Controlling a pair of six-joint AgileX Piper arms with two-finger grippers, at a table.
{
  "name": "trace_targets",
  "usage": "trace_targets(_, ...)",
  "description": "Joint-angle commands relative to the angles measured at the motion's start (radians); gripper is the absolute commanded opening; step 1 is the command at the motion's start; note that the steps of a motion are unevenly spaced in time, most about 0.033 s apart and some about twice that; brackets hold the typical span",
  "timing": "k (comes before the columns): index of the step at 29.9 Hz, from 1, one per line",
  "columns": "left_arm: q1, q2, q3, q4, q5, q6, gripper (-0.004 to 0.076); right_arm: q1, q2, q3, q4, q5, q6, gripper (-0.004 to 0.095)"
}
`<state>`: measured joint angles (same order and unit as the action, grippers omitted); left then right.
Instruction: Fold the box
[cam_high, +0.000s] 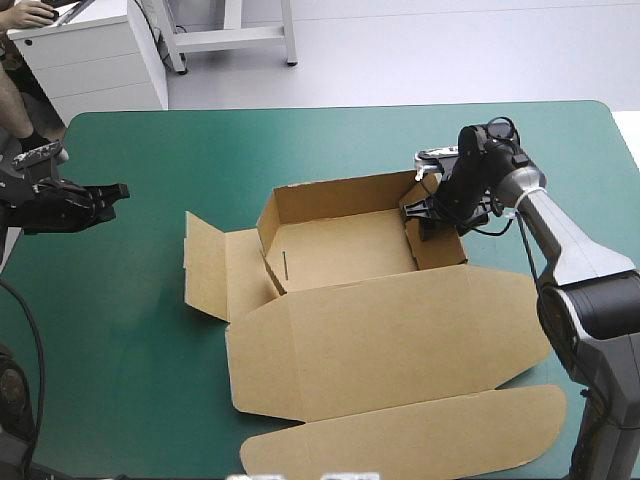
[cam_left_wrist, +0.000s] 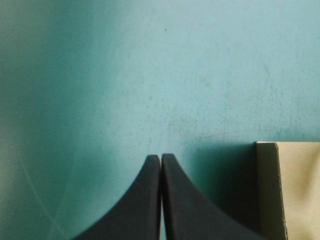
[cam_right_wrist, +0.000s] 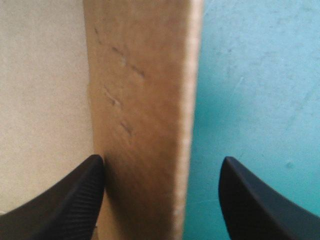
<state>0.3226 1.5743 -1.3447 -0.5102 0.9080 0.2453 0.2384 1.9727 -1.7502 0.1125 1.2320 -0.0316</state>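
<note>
The brown box (cam_high: 345, 250) stands mid-table as an open tray with raised walls. Its wide lid (cam_high: 390, 345) lies flat toward the near edge, and a side flap (cam_high: 205, 262) sticks out to the left, its outer part bent up. My right gripper (cam_high: 427, 212) is open and straddles the tray's right wall (cam_right_wrist: 145, 100). One finger (cam_right_wrist: 85, 190) is inside against the board; the other finger (cam_right_wrist: 250, 200) is outside over the teal-green cover. My left gripper (cam_high: 112, 191) is shut and holds nothing, far to the left of the box. Its fingers meet in a point (cam_left_wrist: 160, 159) above bare cover.
A corner of brown board (cam_left_wrist: 292, 190) shows beside the left gripper. The lid's long rounded tuck flap (cam_high: 400, 435) reaches close to the table's near edge. Bare teal-green cover (cam_high: 130, 330) lies left of the box and behind it.
</note>
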Motion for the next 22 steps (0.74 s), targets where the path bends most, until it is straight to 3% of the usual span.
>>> trace_targets(1,0.000,-0.042,-0.022,-0.030,-0.034,0.002,-0.0010,-0.002,-0.053,-0.029,0.017,0.021,-0.010,0.0444)
trace_targets(5,0.000,-0.042,-0.022,-0.028,-0.034,0.002,-0.0010,-0.002,-0.053,-0.029,0.021,0.021,-0.023,0.0038)
trace_targets(6,0.000,-0.042,-0.022,-0.028,-0.034,0.002,-0.0010,-0.002,-0.053,-0.029,0.021,0.021,-0.029,-0.0016)
trace_targets(12,0.000,-0.042,-0.022,-0.028,-0.023,0.027,-0.0010,-0.002,-0.116,-0.031,0.008,0.021,-0.029,-0.0014)
trace_targets(22,0.000,-0.042,-0.018,0.041,0.004,0.029,-0.0010,-0.002,-0.440,-0.029,0.058,0.021,-0.045,-0.0015)
